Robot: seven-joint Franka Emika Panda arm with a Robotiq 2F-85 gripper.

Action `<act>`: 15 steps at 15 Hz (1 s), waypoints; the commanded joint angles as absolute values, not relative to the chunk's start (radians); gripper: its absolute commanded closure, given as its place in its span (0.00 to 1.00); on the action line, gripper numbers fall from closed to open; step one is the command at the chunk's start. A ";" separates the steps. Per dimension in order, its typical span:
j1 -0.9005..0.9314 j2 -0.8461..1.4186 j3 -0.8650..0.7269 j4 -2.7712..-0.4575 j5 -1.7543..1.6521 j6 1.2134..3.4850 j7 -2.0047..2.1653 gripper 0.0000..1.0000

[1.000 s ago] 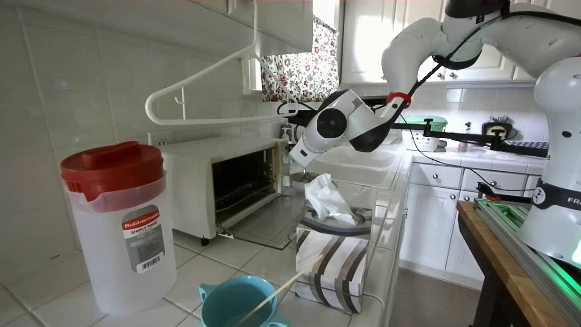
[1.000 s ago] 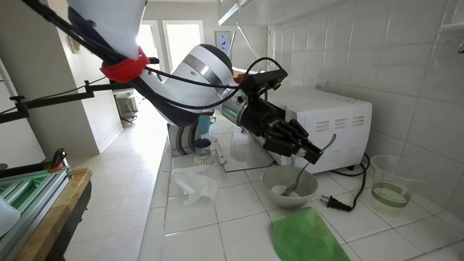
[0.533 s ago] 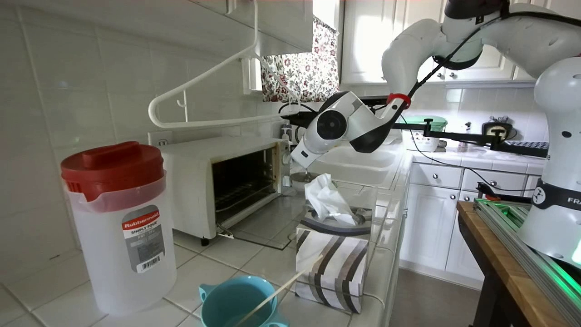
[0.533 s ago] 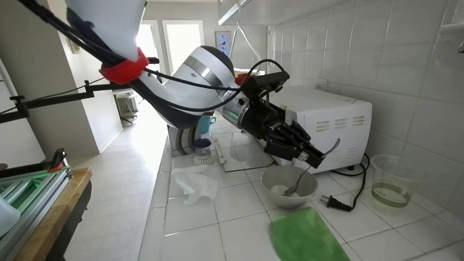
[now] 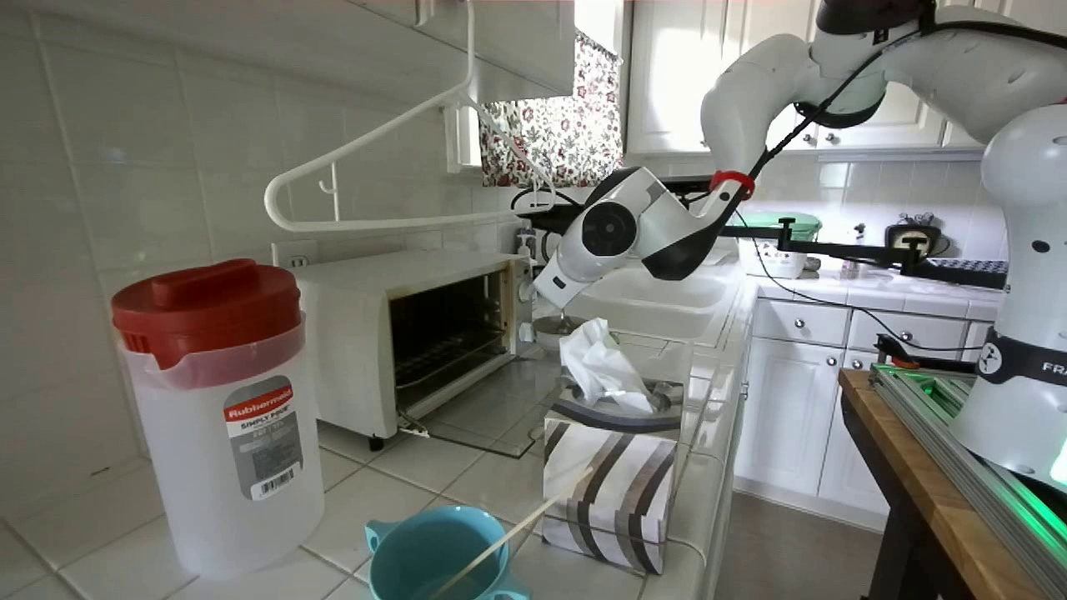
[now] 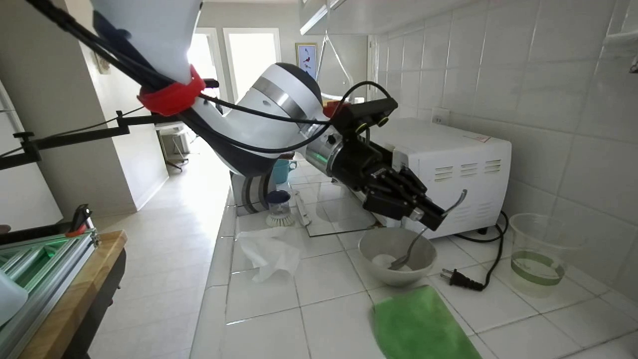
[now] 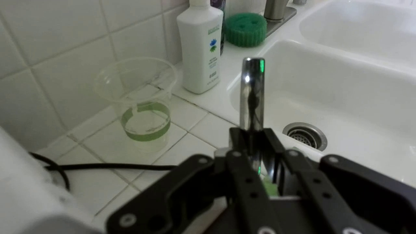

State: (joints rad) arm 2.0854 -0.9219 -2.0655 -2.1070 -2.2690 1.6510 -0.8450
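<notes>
- There is one tool.
- It holds one metal utensil.
- There is one bowl; the number of white pieces inside is unclear.
- One toaster oven has three groups of side vents.
- One green-banded clear plastic container.
- One power plug.
- One green cloth.
- One dish brush.
- One striped tissue box.
- Two tissues show: one upper tissue at the box, one loose tissue.
- One red-lidded pitcher.
- One turquoise mug has two handles.
- One thin stick.
- One clothes hanger.
- Two bottles: one white bottle, one dark bottle.
- One round green scrubber.
- Two sink basins show, with one drain.
- One floral curtain.
</notes>
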 commanded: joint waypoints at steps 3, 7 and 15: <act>2.083 -0.920 -2.070 -2.113 -2.264 1.649 -0.841 0.95; 2.089 -0.922 -2.050 -2.102 -2.253 1.656 -0.837 0.95; 2.066 -0.921 -2.063 -2.110 -2.251 1.650 -0.841 0.95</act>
State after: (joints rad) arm 2.0678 -0.9211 -2.0621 -2.1042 -2.2646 1.6514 -0.8449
